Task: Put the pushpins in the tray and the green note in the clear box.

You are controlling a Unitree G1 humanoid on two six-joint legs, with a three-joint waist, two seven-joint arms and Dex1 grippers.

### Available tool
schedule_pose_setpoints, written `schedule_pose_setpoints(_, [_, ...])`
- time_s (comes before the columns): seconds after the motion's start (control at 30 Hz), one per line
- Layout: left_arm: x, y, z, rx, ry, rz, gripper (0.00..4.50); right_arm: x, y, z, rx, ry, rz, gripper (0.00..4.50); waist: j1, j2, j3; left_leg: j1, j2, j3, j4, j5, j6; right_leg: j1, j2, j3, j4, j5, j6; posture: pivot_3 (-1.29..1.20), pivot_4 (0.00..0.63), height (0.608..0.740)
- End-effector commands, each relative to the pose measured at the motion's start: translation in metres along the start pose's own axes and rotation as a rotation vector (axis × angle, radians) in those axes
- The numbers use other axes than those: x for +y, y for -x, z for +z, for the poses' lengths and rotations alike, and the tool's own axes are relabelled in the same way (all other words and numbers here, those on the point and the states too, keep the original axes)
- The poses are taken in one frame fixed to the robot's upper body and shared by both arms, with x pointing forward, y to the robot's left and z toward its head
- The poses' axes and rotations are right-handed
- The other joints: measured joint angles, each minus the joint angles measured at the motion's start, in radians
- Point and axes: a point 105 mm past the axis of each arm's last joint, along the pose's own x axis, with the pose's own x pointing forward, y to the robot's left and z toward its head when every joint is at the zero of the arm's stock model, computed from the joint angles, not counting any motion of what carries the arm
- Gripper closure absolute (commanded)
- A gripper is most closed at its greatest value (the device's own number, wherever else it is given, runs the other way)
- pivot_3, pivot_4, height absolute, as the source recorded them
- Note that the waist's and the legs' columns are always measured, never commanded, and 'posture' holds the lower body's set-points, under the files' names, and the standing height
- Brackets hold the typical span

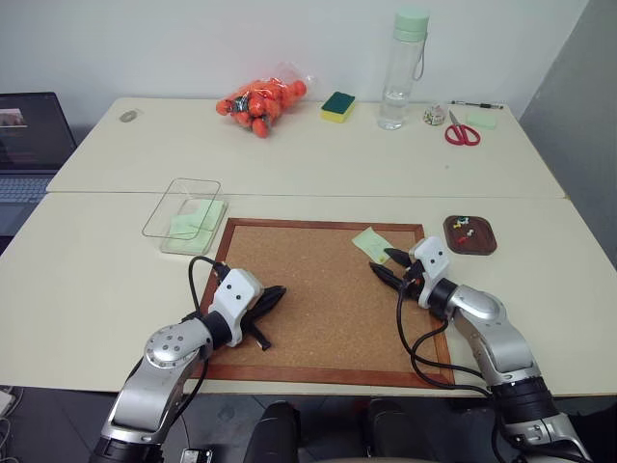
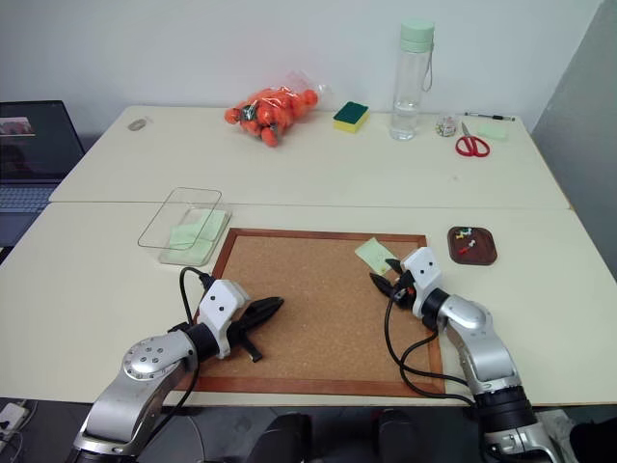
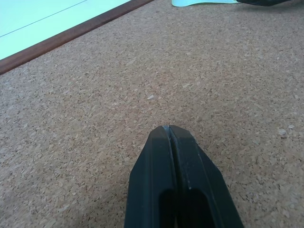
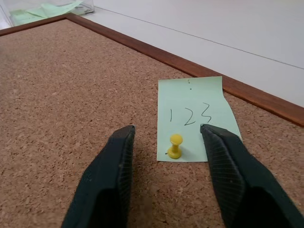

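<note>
Cork fills the wood-framed board (image 1: 318, 289) lying at the near middle of the table (image 1: 96, 270), and the green note (image 4: 194, 116) lies on it close to the board's far right corner, with "123" written on it and a yellow pushpin (image 4: 175, 145) stuck upright through its near edge. The right gripper (image 4: 166, 135) sits low over the board at that same corner, its two black fingers (image 4: 111, 180) parted and standing on either side of the pin, which is between the tips without either one touching it; one finger rests over bare cork beside the note, the other over the note's corner. Nothing is grasped yet. Just beyond the board's right edge, near its far right corner, the small dark tray (image 1: 470, 234) sits on the table with several pushpins (image 1: 463, 230) of mixed colours already inside. The clear box (image 1: 183, 207) stands off the board's far left corner, with pale green notes inside it, well apart from the note. The left gripper (image 1: 272, 295) rests over the cork near the board's near left part, its fingers pressed tightly together on nothing, far from the note and the pin.
</note>
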Motion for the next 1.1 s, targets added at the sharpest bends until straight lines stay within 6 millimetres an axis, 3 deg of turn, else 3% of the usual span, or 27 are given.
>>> schedule_pose_setpoints(0.03, [-0.003,0.002,-0.005,0.025,-0.001,-0.013,4.50,-0.004,-0.001,0.010,-0.036,0.033,-0.006,3.10,0.000,0.000,0.000,0.000,0.000,0.000,0.000,0.000,0.000,0.000,0.000,0.000,0.000,0.000,0.000,0.00,0.150,0.740])
schedule_pose_setpoints(0.27, [-0.003,0.001,-0.005,0.023,0.000,-0.013,4.50,-0.006,0.000,0.006,-0.021,0.043,-0.005,4.44,0.000,0.000,0.000,0.000,0.000,0.000,0.000,0.000,0.000,0.000,0.000,0.000,0.000,0.000,0.000,0.00,0.150,0.740])
schedule_pose_setpoints(0.47, [-0.003,0.001,-0.005,0.022,0.000,-0.012,4.50,-0.006,0.002,0.008,-0.032,0.072,0.003,4.44,0.000,0.000,0.000,0.000,0.000,0.000,0.000,0.000,0.000,0.000,0.000,0.000,0.000,0.000,0.000,0.00,0.150,0.740])
schedule_pose_setpoints(0.77, [-0.005,0.001,-0.006,0.026,0.000,-0.015,4.50,-0.004,0.008,0.058,-0.238,0.097,0.021,4.44,0.000,0.000,0.000,0.000,0.000,0.000,0.000,0.000,0.000,0.000,0.000,0.000,0.000,0.000,0.000,0.00,0.150,0.740])
schedule_pose_setpoints(1.1, [-0.004,0.001,-0.007,0.028,-0.002,-0.016,4.50,-0.007,0.012,0.075,-0.278,0.102,0.017,4.44,0.000,0.000,0.000,0.000,0.000,0.000,0.000,0.000,0.000,0.000,0.000,0.000,0.000,0.000,0.000,0.00,0.150,0.740])
